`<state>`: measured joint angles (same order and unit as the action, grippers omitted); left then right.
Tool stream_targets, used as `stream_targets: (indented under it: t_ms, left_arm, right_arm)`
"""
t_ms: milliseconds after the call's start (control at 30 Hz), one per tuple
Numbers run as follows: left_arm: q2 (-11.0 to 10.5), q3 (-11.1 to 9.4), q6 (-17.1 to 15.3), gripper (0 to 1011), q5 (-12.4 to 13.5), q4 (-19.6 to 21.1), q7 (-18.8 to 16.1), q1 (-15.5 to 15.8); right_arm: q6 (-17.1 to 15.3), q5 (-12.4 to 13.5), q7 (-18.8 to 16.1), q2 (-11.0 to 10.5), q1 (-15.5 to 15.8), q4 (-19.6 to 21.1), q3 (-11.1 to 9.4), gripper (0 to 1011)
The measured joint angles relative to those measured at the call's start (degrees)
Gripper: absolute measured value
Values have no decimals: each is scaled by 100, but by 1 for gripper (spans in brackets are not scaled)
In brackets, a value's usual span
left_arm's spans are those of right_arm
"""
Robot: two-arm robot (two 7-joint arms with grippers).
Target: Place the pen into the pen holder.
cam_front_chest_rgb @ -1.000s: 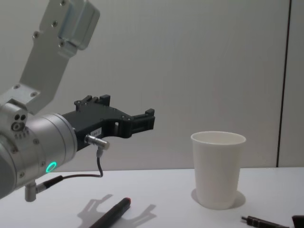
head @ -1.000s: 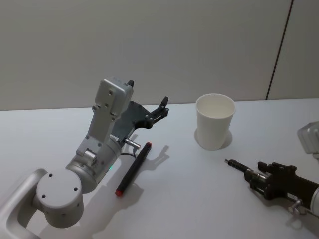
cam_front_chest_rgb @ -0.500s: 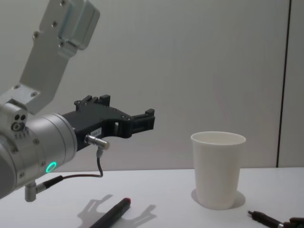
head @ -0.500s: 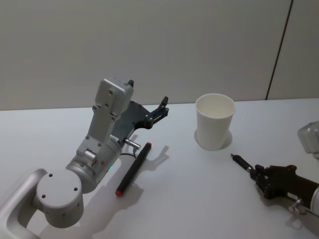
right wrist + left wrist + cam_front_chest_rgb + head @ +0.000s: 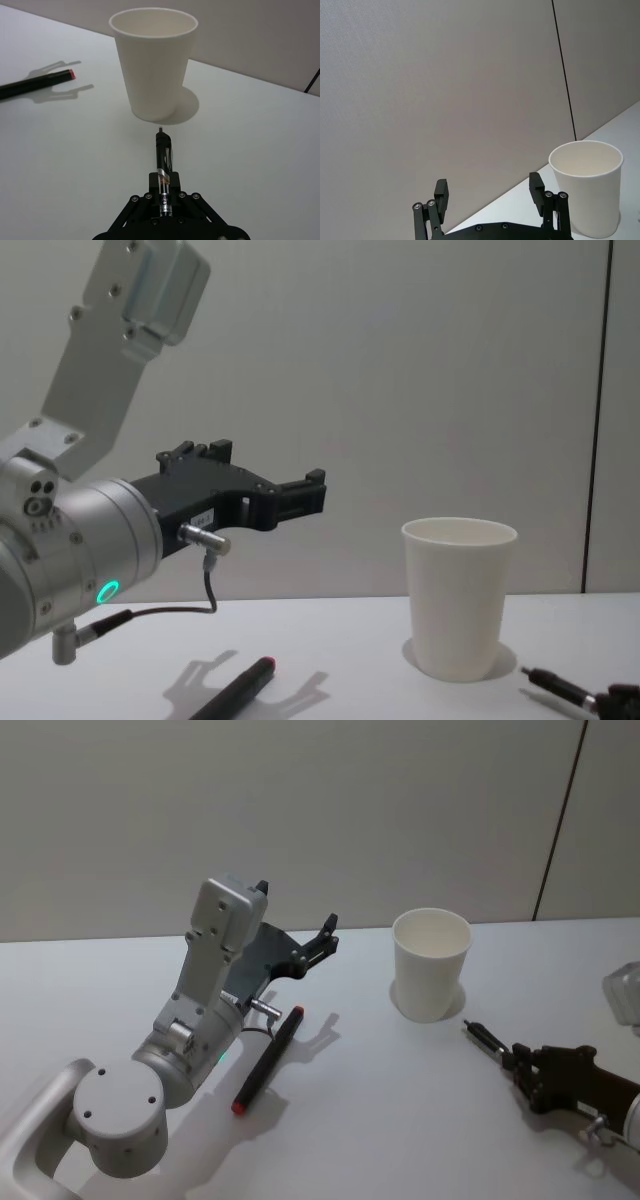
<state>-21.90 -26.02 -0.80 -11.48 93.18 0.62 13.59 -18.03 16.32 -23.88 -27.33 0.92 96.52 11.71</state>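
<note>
Right gripper, lower right, clamps the pen by one end; light, stiff, slick, I'd judge. Left gripper hangs open, centre-left.

A plain white table carries two things that rest directly on it. The pen holder, a white paper cup, stands upright on its base straight ahead of the right gripper, just past the tip of the thin pen clamped there and not touching it, and it is forward and off to the right of the left gripper. A black marker with red ends lies flat beneath the left gripper, which hangs above it, its near-cup end pointing toward the pen holder yet well apart from it, far to the left of the right gripper
</note>
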Motion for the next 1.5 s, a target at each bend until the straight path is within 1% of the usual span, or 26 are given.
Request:
stream_targets:
  t_ms: [100, 133, 200, 233, 333, 367, 467, 500, 567, 667, 700, 800, 833, 867, 900, 1067, 1100, 1167, 1200, 1300, 1367, 1400, 1500]
  left_arm:
    - [0, 0, 0, 1001, 0, 0, 0, 0]
    - [0, 0, 0, 1001, 0, 0, 0, 0]
    - [0, 0, 0, 1001, 0, 0, 0, 0]
    - [0, 0, 0, 1001, 0, 0, 0, 0]
    - [0, 0, 0, 1001, 0, 0, 0, 0]
    - [0, 0, 0, 1001, 0, 0, 0, 0]
    - [0, 0, 0, 1001, 0, 0, 0, 0]
    - [0, 0, 0, 1001, 0, 0, 0, 0]
    - [0, 0, 0, 1001, 0, 0, 0, 0]
    - [0, 0, 0, 1001, 0, 0, 0, 0]
    - [0, 0, 0, 1001, 0, 0, 0, 0]
    - [0, 0, 0, 1001, 0, 0, 0, 0]
    - [0, 0, 0, 1001, 0, 0, 0, -1]
    - [0, 0, 0, 1001, 0, 0, 0, -1]
    - [0, 0, 0, 1001, 0, 0, 0, 0]
    - [0, 0, 0, 1001, 0, 0, 0, 0]
    - [0, 0, 0, 1001, 0, 0, 0, 0]
    - [0, 0, 0, 1001, 0, 0, 0, 0]
    - [0, 0, 0, 1001, 0, 0, 0, -1]
    - [0, 0, 0, 1001, 0, -1, 0, 0]
    - [0, 0, 0, 1001, 0, 0, 0, 0]
    - [0, 0, 0, 1001, 0, 0, 0, 0]
    - [0, 0, 0, 1001, 0, 0, 0, 0]
  right_arm:
    - [117, 46, 34, 1, 14, -7, -11, 107]
    - [227, 98, 65, 3, 28, -11, -24, 106]
    - [314, 141, 90, 2, 38, -13, -38, 106]
    - [440, 212, 121, 2, 56, -14, -56, 106]
    - [664, 363, 163, -5, 91, -13, -94, 107]
    - [664, 363, 163, -5, 91, -13, -94, 106]
    - [936, 593, 194, -26, 147, 4, -150, 106]
    - [971, 626, 196, -31, 159, 10, -161, 106]
    - [1131, 793, 199, -50, 200, 34, -199, 106]
    - [1282, 977, 195, -73, 243, 62, -239, 106]
    - [1376, 1107, 183, -86, 269, 82, -265, 106]
    - [1537, 1344, 143, -116, 325, 124, -320, 106]
    - [1621, 1487, 115, -129, 349, 145, -347, 106]
    - [1621, 1487, 115, -129, 349, 145, -347, 106]
    - [1693, 1615, 86, -139, 370, 163, -372, 106]
    - [1899, 2012, -23, -169, 421, 223, -449, 106]
    - [1976, 2157, -71, -173, 427, 236, -472, 106]
    - [2036, 2279, -116, -174, 426, 247, -490, 106]
    - [2100, 2396, -168, -172, 422, 253, -502, 106]
    - [2252, 2622, -287, -140, 369, 250, -524, 106]
    - [2324, 2697, -342, -118, 329, 229, -527, 106]
    - [2409, 2764, -404, -89, 279, 198, -526, 106]
    - [2502, 2811, -473, -34, 187, 134, -519, 106]
